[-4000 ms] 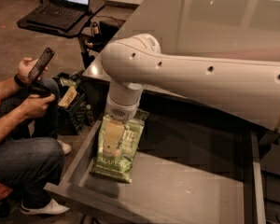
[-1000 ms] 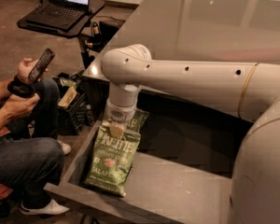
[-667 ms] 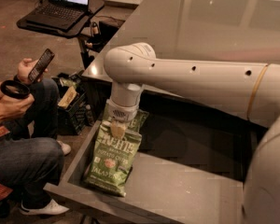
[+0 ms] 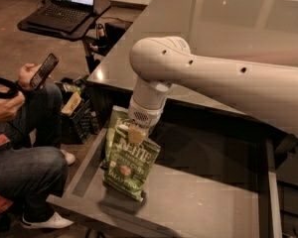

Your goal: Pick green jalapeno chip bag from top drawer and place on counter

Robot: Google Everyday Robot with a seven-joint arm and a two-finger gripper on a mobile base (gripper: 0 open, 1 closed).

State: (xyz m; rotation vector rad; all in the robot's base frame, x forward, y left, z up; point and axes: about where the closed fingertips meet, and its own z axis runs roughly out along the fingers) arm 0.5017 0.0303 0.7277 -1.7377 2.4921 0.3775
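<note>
The green jalapeno chip bag (image 4: 131, 165) hangs nearly upright in the left part of the open top drawer (image 4: 203, 205), its lower edge at or just above the drawer floor. My gripper (image 4: 136, 133) comes straight down from the white wrist and is shut on the bag's top edge. More green foil (image 4: 112, 128) shows behind the bag's upper left; I cannot tell if it is the same bag. The counter (image 4: 213, 29) stretches behind and above the drawer, with my arm (image 4: 228, 81) across its front edge.
A seated person (image 4: 20, 152) holding a phone (image 4: 43, 70) is close to the drawer's left side. A laptop (image 4: 64, 4) sits on a black stand at the back left. A dark crate with snacks (image 4: 74, 113) stands on the floor between them.
My arm has shifted a little to the right. The bag has come with it, from leaning in the drawer's left corner to hanging more upright.
</note>
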